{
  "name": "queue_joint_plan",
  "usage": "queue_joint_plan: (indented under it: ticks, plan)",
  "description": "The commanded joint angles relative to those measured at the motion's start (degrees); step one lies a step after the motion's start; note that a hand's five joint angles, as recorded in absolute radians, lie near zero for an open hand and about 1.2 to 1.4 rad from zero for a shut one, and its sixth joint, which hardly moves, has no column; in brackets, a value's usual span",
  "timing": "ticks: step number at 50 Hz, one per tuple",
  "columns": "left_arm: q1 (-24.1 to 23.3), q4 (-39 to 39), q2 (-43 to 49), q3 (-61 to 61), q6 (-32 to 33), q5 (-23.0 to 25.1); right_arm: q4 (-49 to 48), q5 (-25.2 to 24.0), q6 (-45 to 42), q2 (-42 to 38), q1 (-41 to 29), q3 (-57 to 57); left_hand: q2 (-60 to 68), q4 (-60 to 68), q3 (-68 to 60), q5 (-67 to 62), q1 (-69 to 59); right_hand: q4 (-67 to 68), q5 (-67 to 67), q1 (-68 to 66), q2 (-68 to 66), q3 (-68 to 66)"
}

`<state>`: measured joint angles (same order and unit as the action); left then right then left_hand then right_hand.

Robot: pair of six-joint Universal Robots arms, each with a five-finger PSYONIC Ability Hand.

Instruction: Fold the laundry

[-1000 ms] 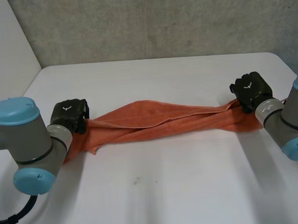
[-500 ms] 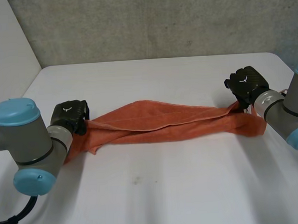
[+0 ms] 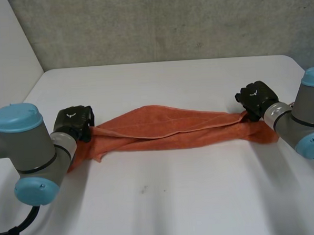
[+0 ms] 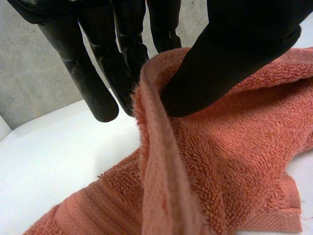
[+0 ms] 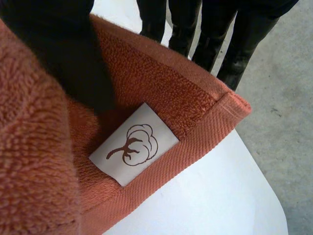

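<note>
An orange terry towel (image 3: 163,129) lies bunched lengthways in a long band between my two hands, on the white table (image 3: 177,200). My left hand (image 3: 73,121) holds its left end; in the left wrist view the thumb (image 4: 230,58) pinches a folded edge of the towel (image 4: 230,161) against the fingers (image 4: 93,83). My right hand (image 3: 256,97) holds the right end. In the right wrist view its thumb (image 5: 58,54) presses the towel (image 5: 44,161) near a hemmed corner with a white label (image 5: 133,143), and the fingers (image 5: 234,29) stand behind that corner.
A grey concrete wall (image 3: 168,22) rises behind the table's far edge. A white wall (image 3: 6,46) stands at the left. The table's right far corner (image 3: 293,60) lies close behind my right arm.
My right hand has moved inward to the left and a little lower with its end of the towel, and its fingers have closed somewhat. The left hand has stayed still.
</note>
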<state>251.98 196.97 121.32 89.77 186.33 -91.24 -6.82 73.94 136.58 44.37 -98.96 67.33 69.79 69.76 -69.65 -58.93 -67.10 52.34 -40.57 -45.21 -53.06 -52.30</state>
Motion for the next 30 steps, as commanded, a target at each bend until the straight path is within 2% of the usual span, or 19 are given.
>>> queue_joint_plan:
  ticks: [1,4,6,7,9,10,11,12,14,15,17,18,19,20,22,23,25,27,30]
  plan:
    - [0.0,0.0,0.7,-0.3,0.0,0.0,0.1,0.5,0.1,-1.1,-0.1,-3.0,10.2,10.2,-10.3,-11.1,-12.9,27.7,-29.4,-34.8,-26.9,-27.7]
    - [0.0,-0.4,-0.3,-0.3,1.4,-0.2,0.2,1.5,0.6,1.3,-0.3,-3.0,10.2,10.2,-10.3,-11.1,-12.9,27.7,-29.4,-34.8,-26.9,-27.7]
    - [-0.1,-1.0,-3.7,-0.1,5.6,-0.3,0.3,2.3,3.2,7.2,-0.2,-1.8,10.2,10.2,-10.3,-11.1,-12.9,27.7,-29.4,-34.8,-26.9,-27.7]
    - [-0.1,-1.0,-3.7,-0.1,5.6,-0.3,0.3,2.3,3.2,7.2,-0.2,-1.8,10.2,10.2,-10.3,-11.1,-12.9,27.7,-29.4,-34.8,-26.9,-27.7]
    - [-0.2,-1.3,-6.4,0.2,8.4,-0.2,1.5,2.5,7.5,15.3,0.1,0.2,10.2,10.2,-10.3,-11.1,-12.9,27.7,-29.4,-34.8,-26.9,-27.7]
    - [-0.5,-1.9,-8.9,1.4,10.9,-0.2,1.5,2.5,7.6,15.3,0.1,0.3,10.2,10.2,-10.3,-11.1,-12.9,27.7,-29.4,-34.8,-26.9,-27.7]
    - [-0.6,-3.1,-11.2,2.8,13.3,-0.1,3.7,2.2,9.0,19.0,0.7,1.1,10.2,10.2,-10.3,-11.1,-12.9,27.7,-29.4,-34.8,-26.9,-27.7]
    - [-0.6,-3.1,-11.2,2.8,13.4,-0.1,3.7,2.2,9.0,19.1,0.7,1.1,10.2,10.2,-10.3,-11.1,-12.9,27.7,-29.4,-34.8,-26.9,-27.7]
    - [-1.2,-6.1,-16.2,5.1,17.3,-0.2,12.1,1.7,9.0,24.3,2.7,2.0,10.2,10.2,-10.3,-11.1,-12.9,27.7,-29.4,-34.8,-26.9,-27.7]
    - [-1.2,-6.2,-16.2,5.1,17.3,-0.2,12.2,1.6,9.0,24.4,2.7,2.0,10.2,10.2,-10.3,-11.1,-12.9,27.7,-29.4,-34.8,-26.9,-27.7]
    - [-1.3,-8.2,-19.2,6.3,18.3,-0.2,22.1,1.2,7.8,26.7,4.0,2.8,10.2,10.2,-10.3,-11.1,-12.9,27.7,-29.4,-34.8,-26.9,-27.7]
    - [-1.5,-10.2,-21.9,7.7,18.8,-0.2,22.1,1.2,7.8,26.7,4.0,2.8,10.2,10.2,-10.3,-11.1,-12.9,27.7,-29.4,-34.8,-26.9,-27.7]
    - [-1.5,-12.4,-24.4,9.0,19.1,-0.1,27.0,0.9,6.3,27.3,4.4,4.0,10.2,10.2,-10.3,-11.1,-12.9,27.7,-29.4,-34.8,-26.9,-27.7]
    - [-1.5,-12.4,-24.5,9.0,19.1,-0.1,27.0,0.9,6.3,27.3,4.4,4.0,10.2,10.2,-10.3,-11.1,-12.9,27.7,-29.4,-34.8,-26.9,-27.7]
    - [-1.6,-16.7,-28.1,10.9,19.2,0.0,35.1,0.5,-0.2,28.6,4.7,8.1,10.2,10.2,-10.3,-11.1,-12.9,27.7,-29.4,-34.8,-26.9,-27.7]
    - [-1.6,-16.7,-28.2,10.9,19.2,0.0,35.1,0.5,-0.3,28.6,4.7,8.1,10.2,10.2,-10.3,-11.1,-12.9,27.7,-29.4,-34.8,-26.9,-27.7]
    - [-1.6,-19.0,-29.3,11.9,19.4,0.1,40.6,1.2,-7.3,30.2,4.7,13.5,10.2,10.2,-10.3,-11.1,-12.9,27.7,-29.4,-34.8,-26.9,-27.7]
    - [-1.5,-23.0,-29.9,13.8,19.6,0.4,41.7,1.1,-10.1,30.9,5.0,16.4,10.2,10.2,-10.3,-11.1,-12.9,27.7,-29.4,-34.8,-26.9,-27.7]
    - [-1.0,-24.1,-28.8,15.1,20.2,0.5,41.4,0.8,-13.7,31.3,6.1,20.7,10.2,10.2,-10.3,-11.1,-12.9,27.7,-29.4,-34.8,-26.9,-27.7]
